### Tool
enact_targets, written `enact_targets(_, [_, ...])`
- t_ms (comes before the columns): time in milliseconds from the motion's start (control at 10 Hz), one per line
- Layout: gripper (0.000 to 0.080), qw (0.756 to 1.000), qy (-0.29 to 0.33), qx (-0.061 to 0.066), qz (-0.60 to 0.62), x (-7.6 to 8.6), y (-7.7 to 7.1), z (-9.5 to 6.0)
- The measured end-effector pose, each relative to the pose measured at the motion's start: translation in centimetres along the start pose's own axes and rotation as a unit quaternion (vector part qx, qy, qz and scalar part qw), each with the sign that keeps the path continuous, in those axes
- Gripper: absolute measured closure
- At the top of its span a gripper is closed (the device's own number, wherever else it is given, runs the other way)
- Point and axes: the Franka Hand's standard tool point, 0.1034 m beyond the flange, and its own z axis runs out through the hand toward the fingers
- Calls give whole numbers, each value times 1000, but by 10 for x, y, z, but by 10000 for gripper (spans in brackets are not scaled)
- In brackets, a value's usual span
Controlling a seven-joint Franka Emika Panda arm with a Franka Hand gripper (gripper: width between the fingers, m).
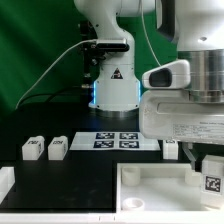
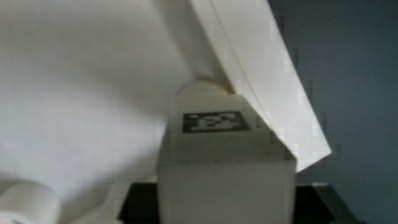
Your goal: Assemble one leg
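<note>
Exterior view: arm base (image 1: 113,85) stands upper-centre of frame on a black tabletop (image 1: 85,170), green backdrop behind. The wrist housing fills the right side, upper to mid frame, big and close to the camera. Gripper (image 1: 183,150) sits below it at mid-right; the fingers are mostly hidden by the housing, so can't tell how far apart they stand or whether they hold anything.

Marker board (image 1: 118,140) lies flat at frame centre, just in front of the base, w/ four tags showing. Two loose legs lie at mid-left, side by side, near each other but not touching: one (image 1: 33,148) further left, the other (image 1: 58,147) just to its right. Another tagged leg (image 1: 213,173) shows at lower right, beside and below the gripper; can't tell if it touches the panel. Large white rimmed panel (image 1: 165,190) fills the lower centre-right of frame, w/ a round hole near its upper-left corner. A white edge of smth peeks in at lower left, too cropped to name.

Wrist view: the leg (image 2: 217,150) stands centre to lower-centre of frame, tag facing the camera near its top. A white slanted edge of the panel (image 2: 267,70) runs from top centre down to right, overlapping the leg's upper right. Pale blurred surface fills the left; black fingertips show at the bottom, one on each side of the leg.
</note>
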Motion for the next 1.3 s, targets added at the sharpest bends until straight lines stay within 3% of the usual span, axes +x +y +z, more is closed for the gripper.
enact_targets(200, [506,988,-2,0,157,-1,0,1])
enact_targets(300, [506,965,-5,1,264,-1,1,2])
enact_targets(500, [506,897,-8,9,441,-4,0,3])
enact_targets(600, [506,844,-10,31,535,-6,3,3])
enact_targets(700, [506,832,-11,32,554,-6,3,2])
enact_targets(900, [493,856,-10,32,516,-6,3,3])
enact_targets(1000, [315,862,-9,32,505,-7,2,3])
enact_targets(1100, [187,902,-6,32,430,-7,2,3])
enact_targets(1300, [161,971,4,29,237,-7,1,2])
